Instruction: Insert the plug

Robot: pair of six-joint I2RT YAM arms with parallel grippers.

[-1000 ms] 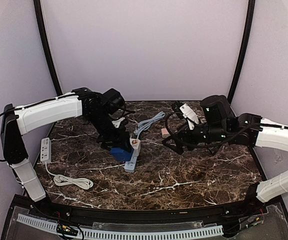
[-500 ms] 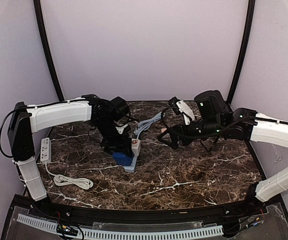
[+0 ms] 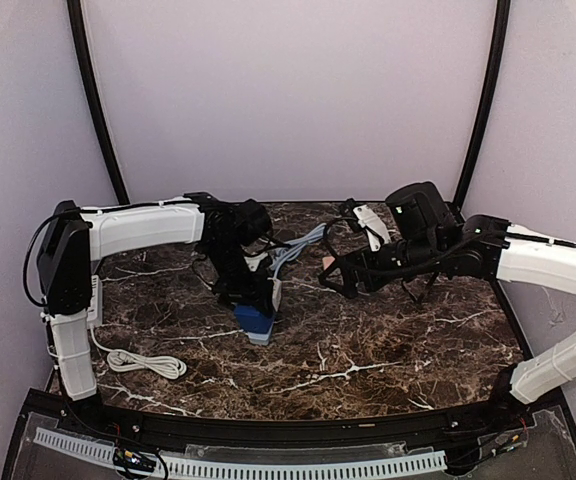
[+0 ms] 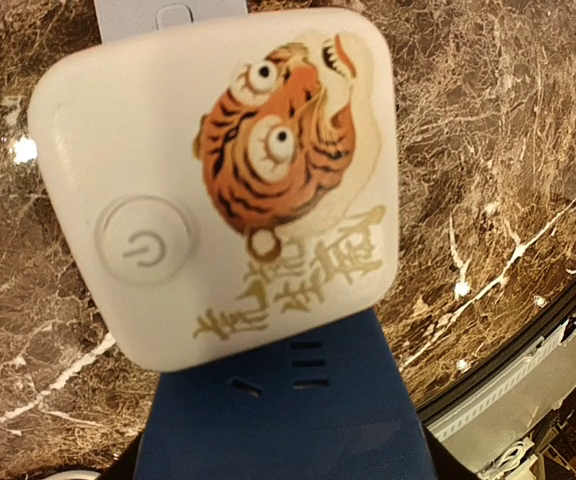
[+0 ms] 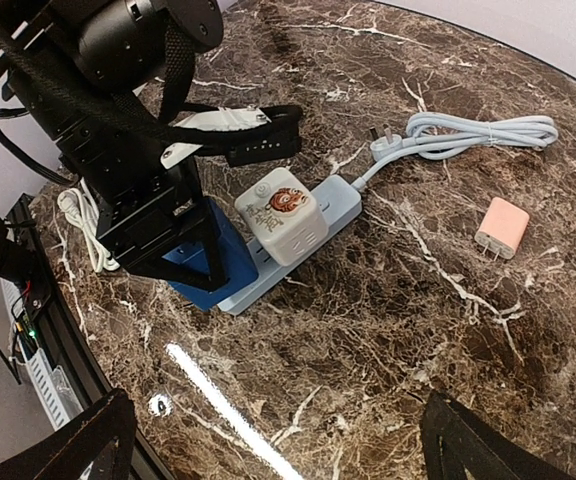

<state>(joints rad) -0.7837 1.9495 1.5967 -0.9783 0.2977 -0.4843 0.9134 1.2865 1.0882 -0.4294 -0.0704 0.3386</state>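
While the blue plastic plug (image 5: 230, 265) was pinched by the left gripper (image 3: 253, 305) (right gripper (image 5: 283, 440) spread), it could be jammed by tilt.

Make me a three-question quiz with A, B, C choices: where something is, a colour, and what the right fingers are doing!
1. Where is the pink charger? A) in the strip B) on the table C) in the right fingers
2. What colour is the block beside the tiger cube? A) red B) green C) blue
3. The right fingers are: A) open, empty B) shut on a cable C) shut on the cube
Answers: B, it lies on the marble apart from the strip; C, it shows blue; A, wide apart, nothing between.
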